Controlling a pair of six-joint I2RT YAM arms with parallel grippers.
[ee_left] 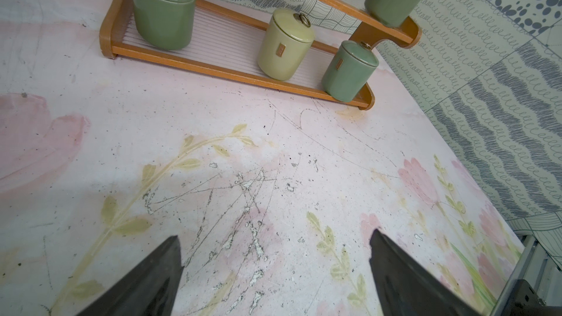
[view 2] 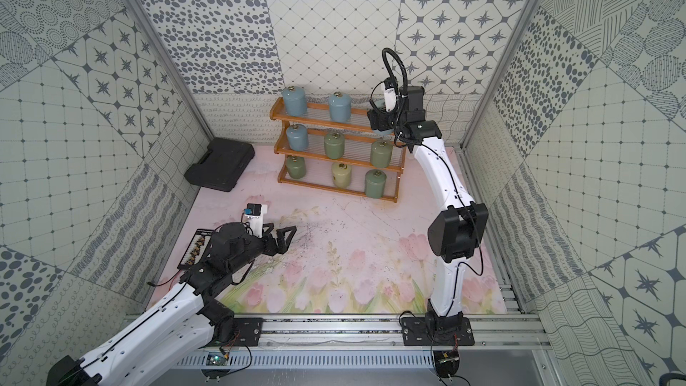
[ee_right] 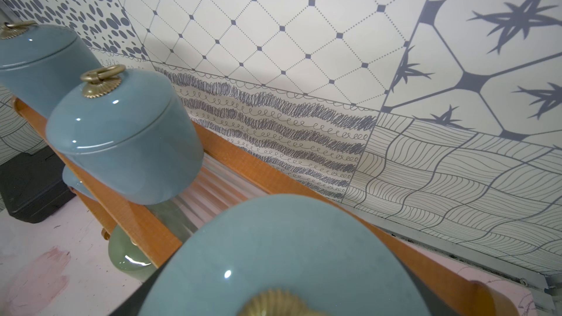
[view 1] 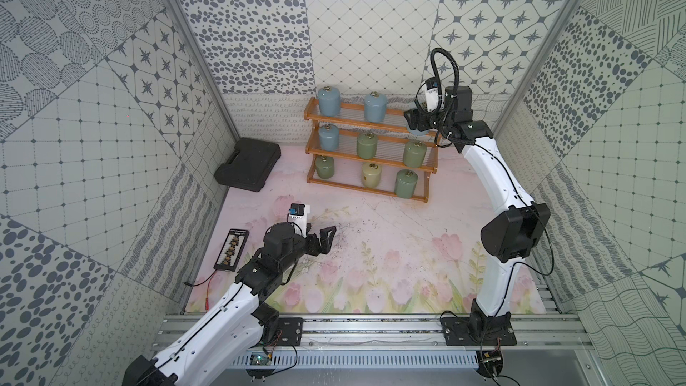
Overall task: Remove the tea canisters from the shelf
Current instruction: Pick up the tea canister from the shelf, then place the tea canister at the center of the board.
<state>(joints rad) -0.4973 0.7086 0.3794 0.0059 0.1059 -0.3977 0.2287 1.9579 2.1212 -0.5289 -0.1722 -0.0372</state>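
The wooden three-tier shelf stands at the back of the mat. My right gripper is at the right end of the top tier, shut on a pale blue tea canister whose lid fills the right wrist view between the dark fingers. Two more blue canisters share that tier. The middle tier holds a blue one and two green ones. On the bottom tier stand green, cream and green. My left gripper hovers open over the mat, empty.
A black plastic case lies left of the shelf by the wall. A flat black card with a red lead lies at the mat's left edge. Patterned walls close in three sides, and a metal rail runs along the front.
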